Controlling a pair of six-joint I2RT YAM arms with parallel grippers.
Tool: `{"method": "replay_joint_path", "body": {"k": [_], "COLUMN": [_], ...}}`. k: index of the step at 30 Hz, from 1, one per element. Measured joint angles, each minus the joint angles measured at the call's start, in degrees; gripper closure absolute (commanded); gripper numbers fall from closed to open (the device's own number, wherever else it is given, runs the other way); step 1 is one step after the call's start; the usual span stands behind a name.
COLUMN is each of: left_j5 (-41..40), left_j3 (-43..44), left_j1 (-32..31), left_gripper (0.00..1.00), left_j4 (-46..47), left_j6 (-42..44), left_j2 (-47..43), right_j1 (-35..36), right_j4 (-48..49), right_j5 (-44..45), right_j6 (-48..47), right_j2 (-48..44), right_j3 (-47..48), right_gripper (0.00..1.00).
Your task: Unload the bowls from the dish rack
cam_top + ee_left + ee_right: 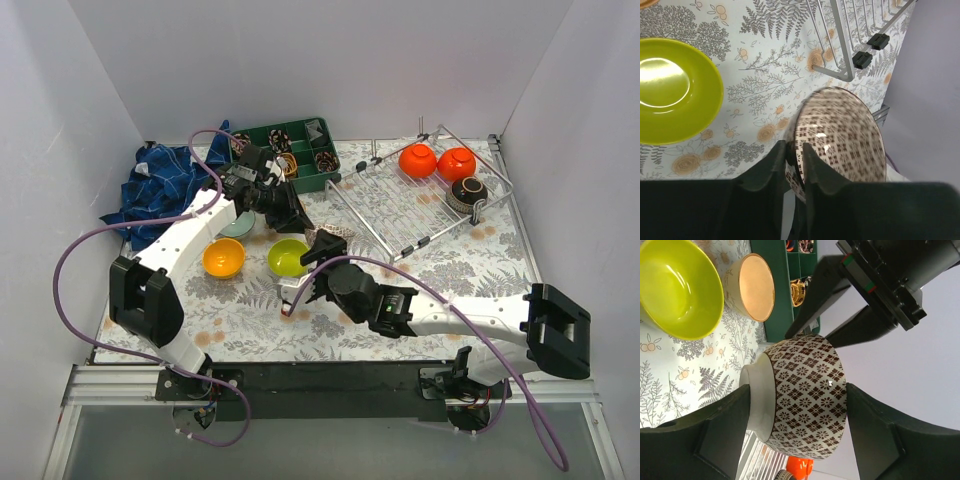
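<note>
The white dotted-pattern bowl hangs in the air between both grippers, beside the near left corner of the dish rack. My left gripper is shut on its rim. My right gripper spans it from foot to rim, and both fingers seem to touch it. Two red-orange bowls and the dark patterned bowl sit in the rack. The yellow-orange bowl, the lime green bowl and the pale mint bowl stand on the table. The beige bowl stands by the lime one.
A green compartment tray with small items stands at the back, left of the rack. A blue checked cloth lies at the back left. White walls close in the table on three sides.
</note>
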Motion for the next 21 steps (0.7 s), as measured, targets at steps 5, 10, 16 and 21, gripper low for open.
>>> {"method": "replay_joint_path", "body": {"k": [5, 10, 16, 21], "left_j5": [-0.7, -0.85, -2.14, -3.37], "left_j3": [-0.79, -0.87, -0.59, 0.66], "left_j1": [-0.07, -0.11, -0.46, -0.57], "left_gripper": [1.0, 1.0, 1.0, 1.0], "left_j4": [0.0, 0.2, 0.15, -0.35], "left_j6": [1.09, 1.2, 1.22, 1.38], "left_j2": [0.0, -0.04, -0.04, -0.04], "right_j1": [0.57, 0.57, 0.57, 0.55], "right_j4": [-0.07, 0.55, 2.56, 4.24], "right_j5": [-0.02, 0.22, 1.01, 2.05], "right_j6": [-2.05, -2.69, -3.48, -4.33], "right_j2": [0.37, 0.39, 0.81, 1.36], "right_j3": [-0.68, -0.98, -1.86, -1.88], "right_gripper": [0.99, 0.99, 0.92, 0.27]}}
